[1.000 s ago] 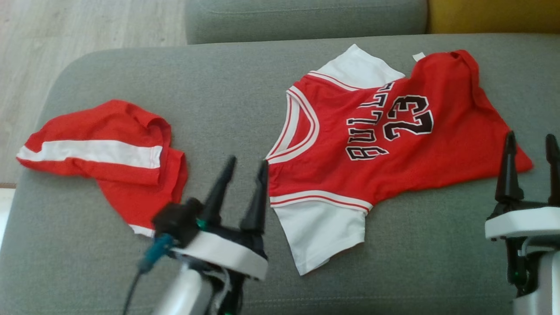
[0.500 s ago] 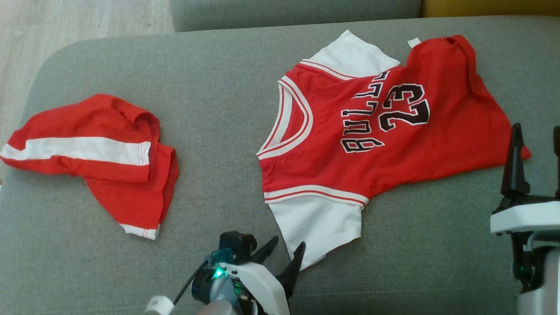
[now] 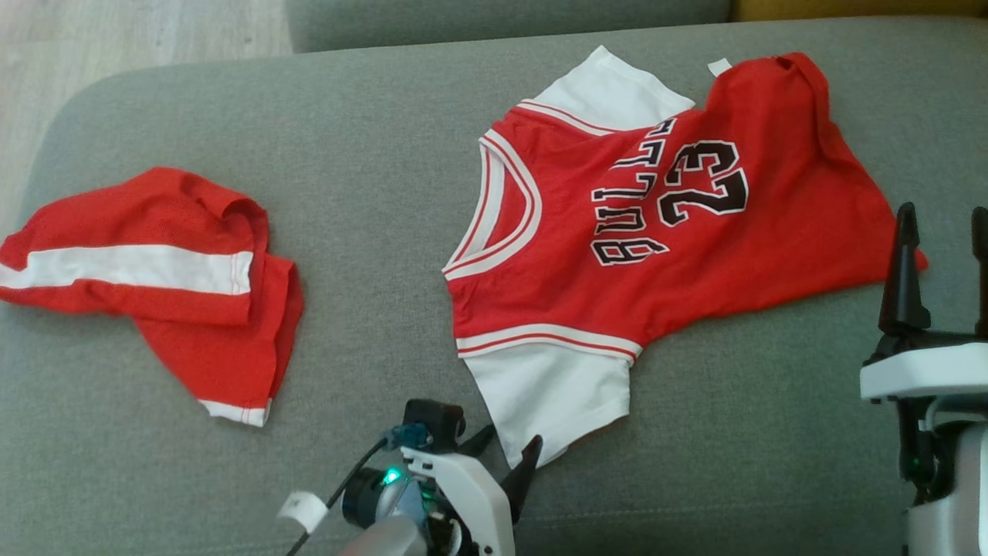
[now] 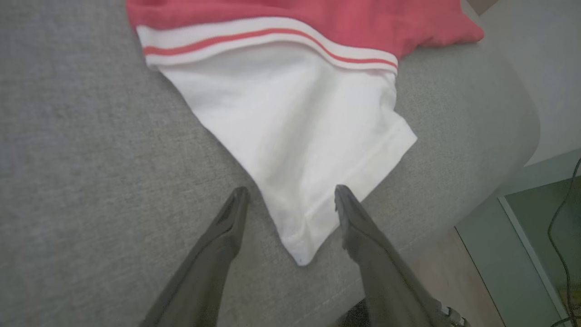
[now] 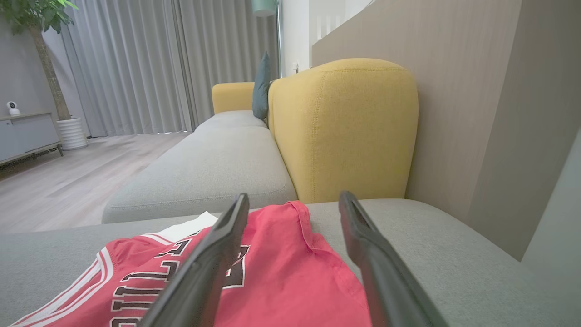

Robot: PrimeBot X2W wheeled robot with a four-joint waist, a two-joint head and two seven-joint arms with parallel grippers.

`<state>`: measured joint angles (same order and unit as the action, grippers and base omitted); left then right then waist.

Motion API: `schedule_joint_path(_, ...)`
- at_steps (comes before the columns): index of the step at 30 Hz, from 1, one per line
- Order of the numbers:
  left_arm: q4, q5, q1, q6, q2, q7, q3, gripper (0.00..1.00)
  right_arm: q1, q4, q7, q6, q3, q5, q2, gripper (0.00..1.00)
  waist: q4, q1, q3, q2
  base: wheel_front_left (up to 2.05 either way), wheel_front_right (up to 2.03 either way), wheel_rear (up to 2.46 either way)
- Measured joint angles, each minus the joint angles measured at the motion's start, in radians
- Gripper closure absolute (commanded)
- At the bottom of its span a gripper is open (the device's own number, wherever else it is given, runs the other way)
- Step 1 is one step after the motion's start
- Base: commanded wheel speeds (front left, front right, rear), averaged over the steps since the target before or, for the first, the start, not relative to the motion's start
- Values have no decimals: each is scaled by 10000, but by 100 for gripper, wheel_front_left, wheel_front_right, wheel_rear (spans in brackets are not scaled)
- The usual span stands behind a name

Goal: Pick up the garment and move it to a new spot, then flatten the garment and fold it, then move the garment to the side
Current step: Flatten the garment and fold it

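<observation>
Red shorts (image 3: 154, 286) lie crumpled at the far left of the grey sofa seat (image 3: 370, 154), well apart from the jersey (image 3: 656, 232) spread centre-right. The left gripper (image 4: 291, 190), jaws apart, straddles the corner of the jersey's white sleeve (image 4: 290, 136), probably to pinch it. The right gripper (image 3: 942, 212), jaws likewise apart, hovers by the hem corner. A second ago the left gripper stood higher, beside the collar.

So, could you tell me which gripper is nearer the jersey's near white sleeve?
Left. The left gripper straddles the corner of the white sleeve; the right gripper is at the hem of the jersey.
</observation>
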<state>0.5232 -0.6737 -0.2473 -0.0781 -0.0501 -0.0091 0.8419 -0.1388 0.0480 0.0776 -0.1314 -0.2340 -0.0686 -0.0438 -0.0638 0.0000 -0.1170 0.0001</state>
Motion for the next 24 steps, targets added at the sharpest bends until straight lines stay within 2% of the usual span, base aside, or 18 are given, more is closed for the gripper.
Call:
schedule_joint_path(5, 234, -274, -330, 6, 4, -12, 259, 0, -1, 2, -2, 0, -15, 0, 0, 0, -123, 0, -117, 0, 0, 0, 0)
schedule_joint_path(6, 267, -339, -376, 8, 4, -12, 305, 4, -1, 2, -27, 0, -36, 0, 0, 0, -135, 0, -138, 0, 0, 0, 0)
schedule_joint_path(7, 297, -380, -435, 52, 4, -13, 366, 63, -1, 10, -67, 0, -59, 12, 0, 0, -139, 0, -158, 0, 0, 0, 0)
schedule_joint_path(8, 322, -449, -482, 84, 2, -27, 435, 100, -2, 33, -81, 0, -84, 86, 0, 0, -135, 0, -175, 0, 0, 0, 0)
schedule_joint_path(14, 305, -765, -552, 19, 6, -1177, 378, 100, -68, 487, -470, 0, -623, 366, 2, 0, 49, 0, -187, 0, 0, 0, 0)
schedule_joint_path(19, -21, -999, -814, -364, 8, -2134, -255, 100, -352, 683, -663, 0, -1174, 591, 4, 0, 305, 0, -96, 0, 0, 0, 0)
schedule_joint_path(24, -769, -978, -901, -554, 19, -2389, -1181, 100, -404, 828, -748, 0, -1440, 688, 4, 0, 486, 0, 0, 0, 0, 0, 0)
